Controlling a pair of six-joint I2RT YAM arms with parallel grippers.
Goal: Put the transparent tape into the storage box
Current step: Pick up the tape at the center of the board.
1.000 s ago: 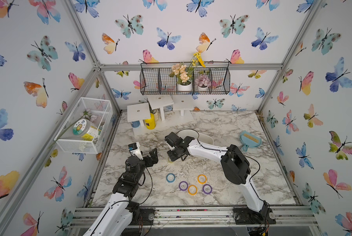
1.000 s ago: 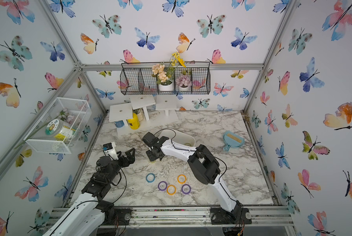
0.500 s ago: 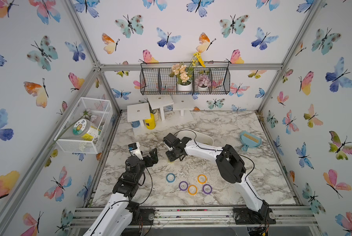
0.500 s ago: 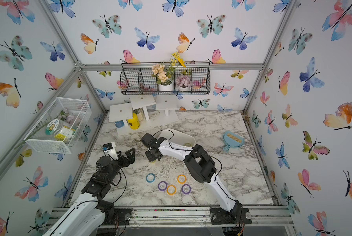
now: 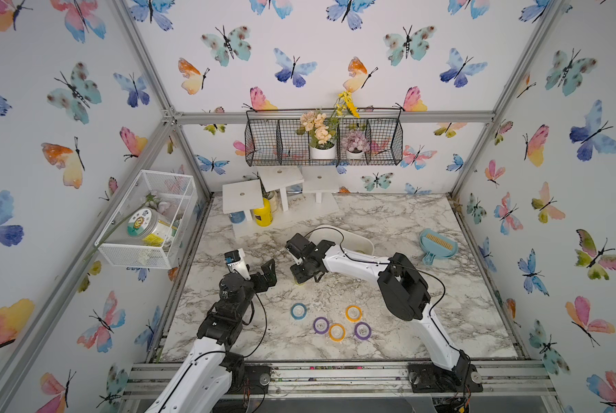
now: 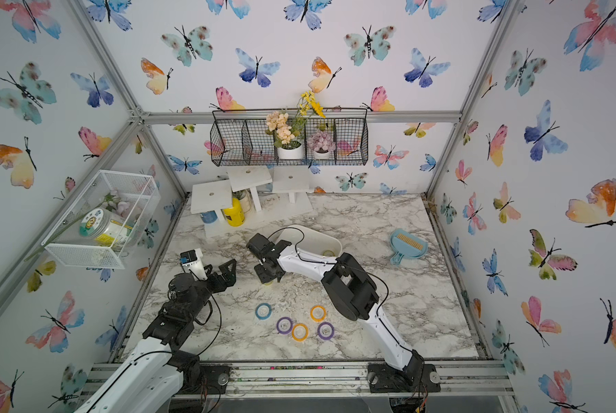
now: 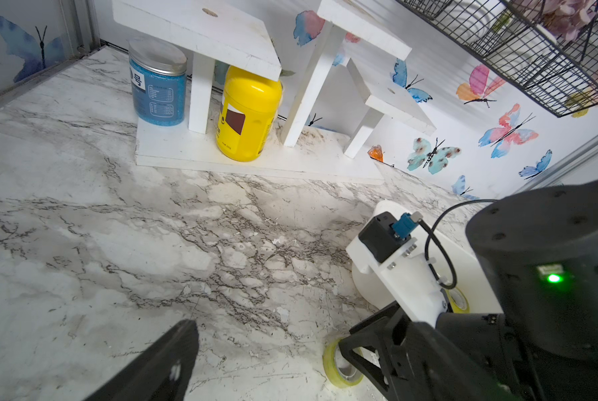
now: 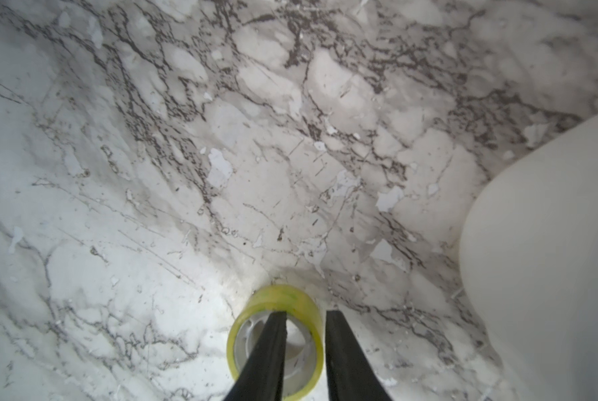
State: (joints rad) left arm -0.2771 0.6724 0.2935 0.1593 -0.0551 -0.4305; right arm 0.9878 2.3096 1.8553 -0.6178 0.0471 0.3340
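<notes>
Right tool [image 8: 304,333] lower, astride yellow-green roll [image 8: 280,302]

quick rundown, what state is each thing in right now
left gripper: open, empty, above the table
right gripper: one finger inside the yellow-green roll, one outside, not yet shut
yellow-green roll: flat on the table
tub: upright, one yellow-green roll inside
blue, orange and purple rolls: flat on the table, untouched

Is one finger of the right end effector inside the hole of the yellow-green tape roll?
Yes: in the right wrist view one finger sits inside the yellow-green tape roll, the other outside its wall.
</notes>
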